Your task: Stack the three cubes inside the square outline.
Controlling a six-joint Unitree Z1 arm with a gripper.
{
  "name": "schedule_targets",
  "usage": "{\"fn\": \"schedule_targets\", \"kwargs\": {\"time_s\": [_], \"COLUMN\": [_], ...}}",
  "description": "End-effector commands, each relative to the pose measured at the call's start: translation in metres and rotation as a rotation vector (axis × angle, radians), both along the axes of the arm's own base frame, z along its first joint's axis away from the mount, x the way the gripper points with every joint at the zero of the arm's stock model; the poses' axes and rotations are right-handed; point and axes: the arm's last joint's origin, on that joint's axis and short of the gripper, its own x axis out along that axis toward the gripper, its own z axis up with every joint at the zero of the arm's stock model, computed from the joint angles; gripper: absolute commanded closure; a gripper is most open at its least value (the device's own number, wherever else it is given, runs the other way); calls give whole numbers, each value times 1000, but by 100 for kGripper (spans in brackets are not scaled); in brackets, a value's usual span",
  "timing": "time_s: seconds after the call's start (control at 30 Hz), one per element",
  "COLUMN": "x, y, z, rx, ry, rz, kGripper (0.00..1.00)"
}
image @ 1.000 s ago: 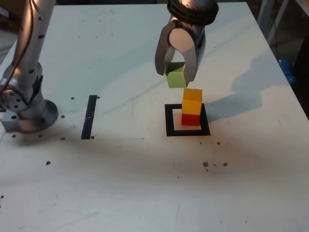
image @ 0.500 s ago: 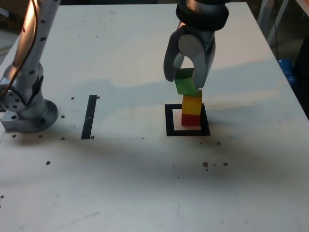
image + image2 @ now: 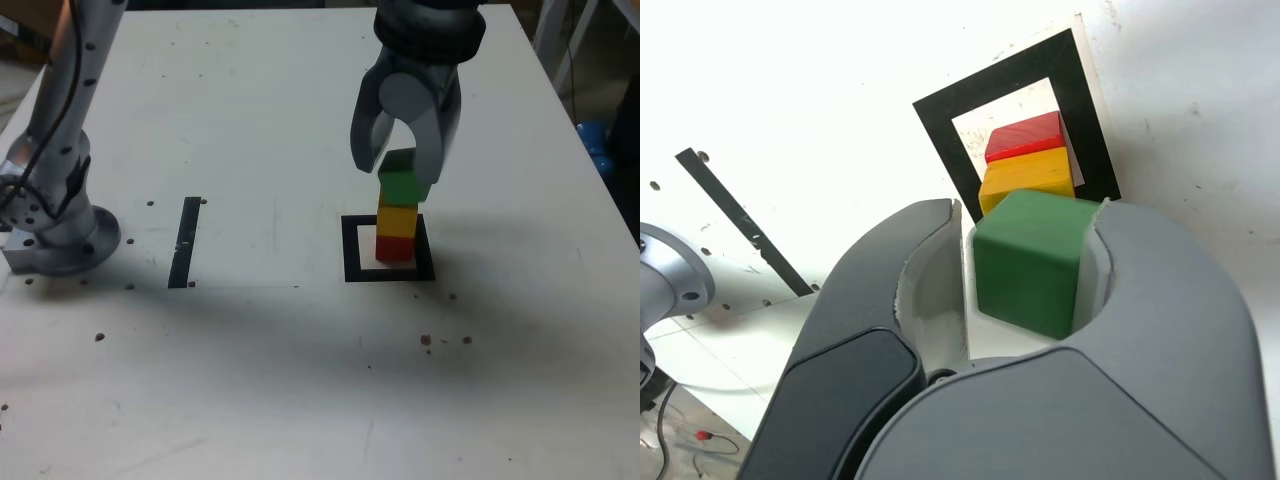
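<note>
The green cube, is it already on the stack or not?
On the stack: the green cube sits on the yellow cube, above the red cube, in the square outline; a gap shows beside one jaw.

A white table (image 3: 280, 110) carries the square outline (image 3: 352, 250), a tape strip (image 3: 185, 242) and the arm's base (image 3: 60, 235).

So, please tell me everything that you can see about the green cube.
The green cube is a small solid block, plain matte green with softly rounded edges, and looks like painted wood. It sits upright on the yellow cube, which stands on the red cube inside the square outline. It lies between the two fingers of the claw. In the wrist view a narrow gap shows on one side; the other finger seems against it.
</note>
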Motion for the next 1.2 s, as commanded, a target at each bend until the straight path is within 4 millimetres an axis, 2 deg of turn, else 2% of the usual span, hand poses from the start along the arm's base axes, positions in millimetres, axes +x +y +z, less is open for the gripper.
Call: {"fn": "schedule_targets", "kwargs": {"time_s": [0.0,0.3,0.47,0.83,0.97,1.17], "x": [1,0,-9,-68,-92,-131], "y": [-1,-2,-1,7,10,16], "z": [-3,-6,0,21,17,-1], "rx": [-3,-12,-4,58,83,108], "ry": [14,29,25,31,54,89], "rz": [-6,-10,-12,30,51,105], "kGripper": [2,0,0,0,0,0]}}
